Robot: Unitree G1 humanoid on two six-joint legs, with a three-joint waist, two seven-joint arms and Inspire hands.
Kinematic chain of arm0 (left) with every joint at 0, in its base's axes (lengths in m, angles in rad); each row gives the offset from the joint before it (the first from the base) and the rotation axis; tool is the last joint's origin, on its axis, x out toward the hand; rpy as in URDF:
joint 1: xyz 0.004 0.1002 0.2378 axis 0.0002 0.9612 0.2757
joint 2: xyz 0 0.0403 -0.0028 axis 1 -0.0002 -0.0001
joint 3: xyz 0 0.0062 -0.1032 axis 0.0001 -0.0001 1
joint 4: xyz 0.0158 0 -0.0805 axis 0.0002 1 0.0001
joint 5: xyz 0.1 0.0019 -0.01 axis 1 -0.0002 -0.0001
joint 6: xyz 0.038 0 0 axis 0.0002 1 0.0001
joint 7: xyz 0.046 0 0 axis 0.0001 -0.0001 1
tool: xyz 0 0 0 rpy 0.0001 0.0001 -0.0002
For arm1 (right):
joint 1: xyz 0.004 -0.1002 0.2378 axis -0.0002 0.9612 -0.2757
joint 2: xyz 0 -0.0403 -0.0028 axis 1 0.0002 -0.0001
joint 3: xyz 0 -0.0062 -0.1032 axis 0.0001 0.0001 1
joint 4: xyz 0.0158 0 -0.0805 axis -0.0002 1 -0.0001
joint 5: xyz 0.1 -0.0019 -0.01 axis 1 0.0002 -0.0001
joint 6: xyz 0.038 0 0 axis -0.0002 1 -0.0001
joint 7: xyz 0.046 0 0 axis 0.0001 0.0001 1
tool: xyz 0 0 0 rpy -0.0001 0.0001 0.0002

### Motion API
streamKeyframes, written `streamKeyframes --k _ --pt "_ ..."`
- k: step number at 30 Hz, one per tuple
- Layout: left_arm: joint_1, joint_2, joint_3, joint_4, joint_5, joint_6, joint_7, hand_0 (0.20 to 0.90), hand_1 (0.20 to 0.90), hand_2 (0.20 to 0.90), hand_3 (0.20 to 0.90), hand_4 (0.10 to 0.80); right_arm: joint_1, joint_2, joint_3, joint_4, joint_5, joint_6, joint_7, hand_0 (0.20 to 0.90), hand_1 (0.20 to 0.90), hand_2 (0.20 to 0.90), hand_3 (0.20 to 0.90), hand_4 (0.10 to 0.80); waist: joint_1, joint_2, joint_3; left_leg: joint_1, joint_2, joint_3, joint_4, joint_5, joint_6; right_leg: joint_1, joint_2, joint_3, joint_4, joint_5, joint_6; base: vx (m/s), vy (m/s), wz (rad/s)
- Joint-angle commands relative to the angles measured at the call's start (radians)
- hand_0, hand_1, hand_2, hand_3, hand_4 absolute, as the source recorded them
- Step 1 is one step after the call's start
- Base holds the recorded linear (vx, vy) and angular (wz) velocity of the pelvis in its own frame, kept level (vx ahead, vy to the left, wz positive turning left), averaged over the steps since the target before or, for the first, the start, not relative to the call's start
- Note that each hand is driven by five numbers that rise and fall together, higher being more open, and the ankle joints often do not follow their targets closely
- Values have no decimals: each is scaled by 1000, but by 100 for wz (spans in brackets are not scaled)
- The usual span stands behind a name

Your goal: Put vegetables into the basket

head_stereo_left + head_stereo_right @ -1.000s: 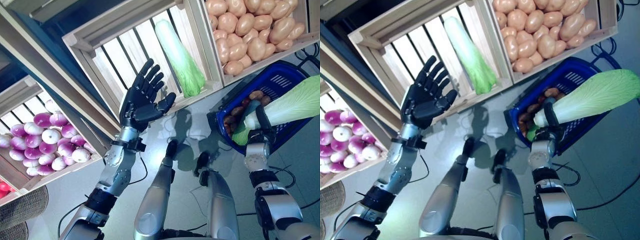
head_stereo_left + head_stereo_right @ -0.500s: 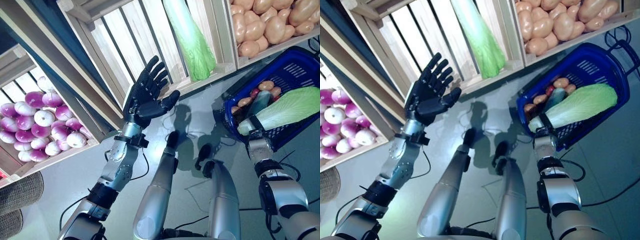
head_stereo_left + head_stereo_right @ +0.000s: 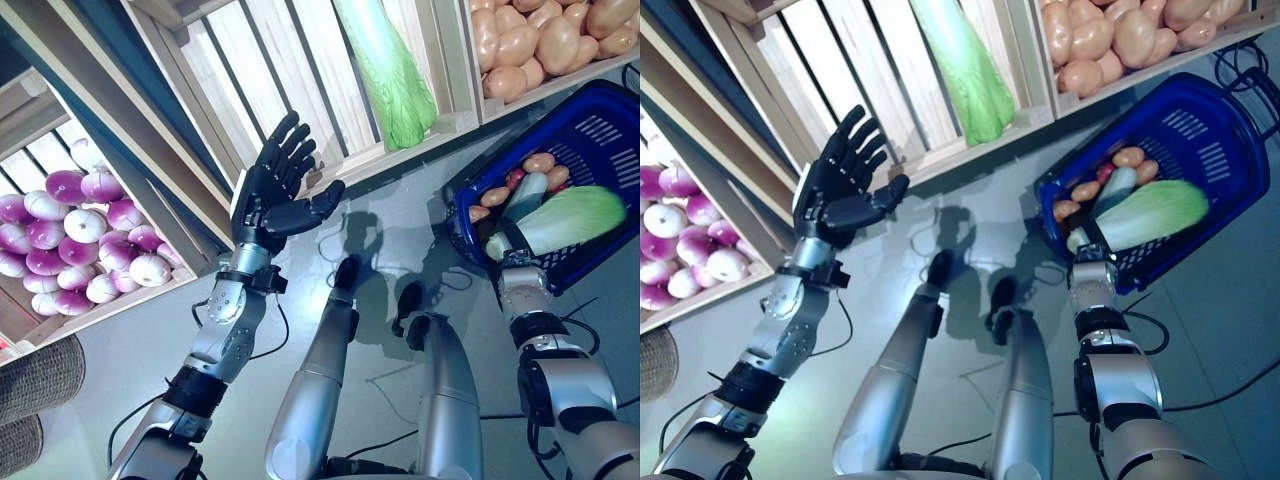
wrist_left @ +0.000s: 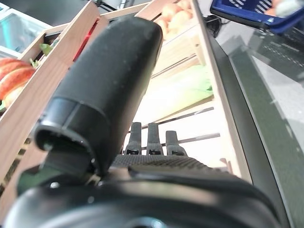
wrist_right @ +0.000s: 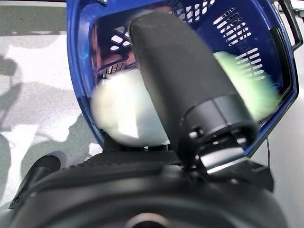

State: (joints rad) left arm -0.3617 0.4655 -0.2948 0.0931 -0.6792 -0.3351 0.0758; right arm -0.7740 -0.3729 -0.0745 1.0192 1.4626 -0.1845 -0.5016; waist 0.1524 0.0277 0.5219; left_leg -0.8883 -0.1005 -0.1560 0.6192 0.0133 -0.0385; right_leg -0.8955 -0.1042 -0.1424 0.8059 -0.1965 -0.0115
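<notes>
Right hand releasing napa cabbage lying in blue basket over potatoes. Left hand raised, fingers spread, beside wooden crate holding second cabbage.

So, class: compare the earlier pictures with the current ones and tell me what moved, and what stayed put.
The right hand has lowered the napa cabbage from above the blue basket down into it, onto the vegetables inside, and is now letting go of its stem end. The left hand stays raised and open, empty. The second cabbage in the wooden crate is untouched.
</notes>
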Motion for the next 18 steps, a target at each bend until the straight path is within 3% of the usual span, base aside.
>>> streamKeyframes --k 1,4,6,8,9,15,18 --pt "-31 18 90 -180 173 -144 23 900 900 900 900 800 53 -51 -62 -68 64 -119 -20 900 900 900 900 800 3 41 -2 -19 -11 68 94 -75 63 65 35 -2 -27 89 -23 0 0 0" --pt "-52 69 110 -205 345 -141 112 900 900 900 900 800 79 -38 -56 -75 108 -112 36 900 900 900 900 800 -2 41 -2 -2 -9 73 89 -67 55 89 43 1 -40 91 -25 4 7 -1" --pt "-65 98 122 -212 378 -132 144 900 900 900 900 800 88 -31 -47 -92 121 -109 44 900 900 900 900 800 -5 40 -2 8 -6 74 81 -61 50 102 47 6 -49 93 -24 23 20 -12" --pt "-97 183 163 -210 491 -109 217 900 900 900 900 800 138 -11 -26 -144 178 -81 89 900 900 900 900 800 -18 35 -2 58 6 85 45 -43 36 161 56 17 -93 96 -20 51 27 -18" --pt "-97 191 171 -211 505 -97 223 900 900 900 900 800 152 -8 -24 -155 180 -73 99 900 900 900 900 800 -21 33 -2 67 8 87 37 -40 33 173 57 18 -106 97 -20 48 29 -16" --pt "-58 335 239 -183 1002 31 439 900 900 900 900 800 411 53 36 -365 72 -40 233 900 900 900 900 800 -61 16 -2 176 29 103 -75 5 14 298 70 27 -240 120 -8 44 52 -8" --pt "-51 402 256 -181 1121 76 456 900 900 900 900 800 520 47 60 -427 19 -5 280 900 900 900 900 800 -82 13 -2 205 37 114 -112 21 9 329 73 29 -279 128 -9 31 60 -8"
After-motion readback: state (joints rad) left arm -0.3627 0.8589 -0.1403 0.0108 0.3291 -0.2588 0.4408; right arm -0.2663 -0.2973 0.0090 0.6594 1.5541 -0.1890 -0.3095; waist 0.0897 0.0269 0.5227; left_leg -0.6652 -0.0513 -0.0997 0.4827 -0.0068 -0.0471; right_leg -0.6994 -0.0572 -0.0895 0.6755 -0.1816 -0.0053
